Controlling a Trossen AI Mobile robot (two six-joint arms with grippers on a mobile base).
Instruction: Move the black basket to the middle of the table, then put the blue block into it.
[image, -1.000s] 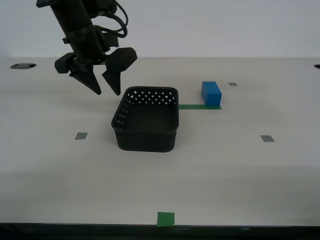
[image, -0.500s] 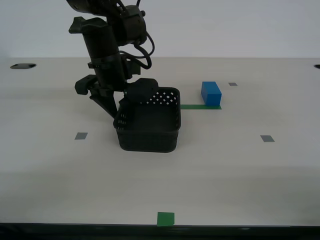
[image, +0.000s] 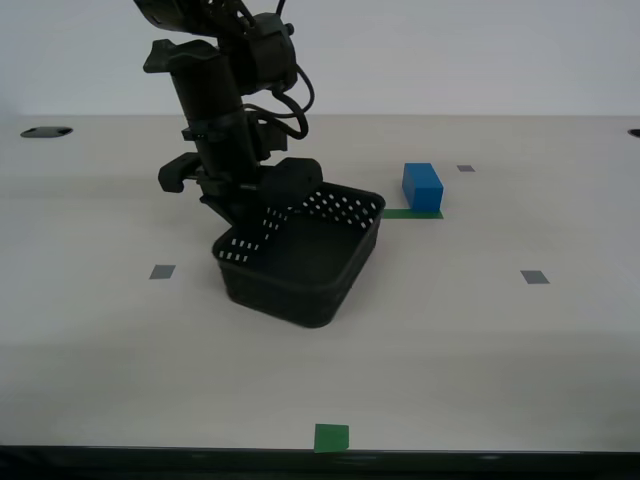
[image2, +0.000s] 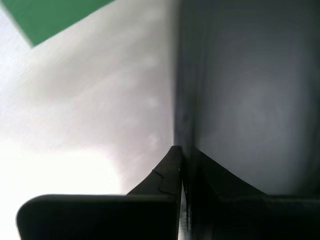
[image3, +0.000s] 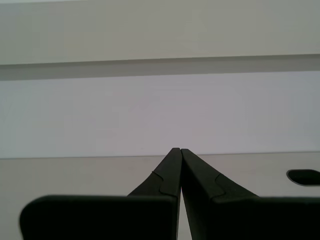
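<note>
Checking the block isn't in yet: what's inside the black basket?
The black basket shows only its bare floor and one finger of my second tool. Its near wall hides a strip. The blue block sits outside.

The rectangular black plastic basket (image: 300, 260) sits on the wide pale beige table (image: 480, 340); the small solid blue block (image: 422, 187) is behind it, toward the exterior view's right.

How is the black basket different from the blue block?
The black basket is much bigger than the blue block. The basket is black with walls full of small holes; the block is bright blue, solid and smooth. My second gripper pinches the basket's wall and the basket sits skewed; nothing holds the block, which stands square. Both are on the table.
</note>
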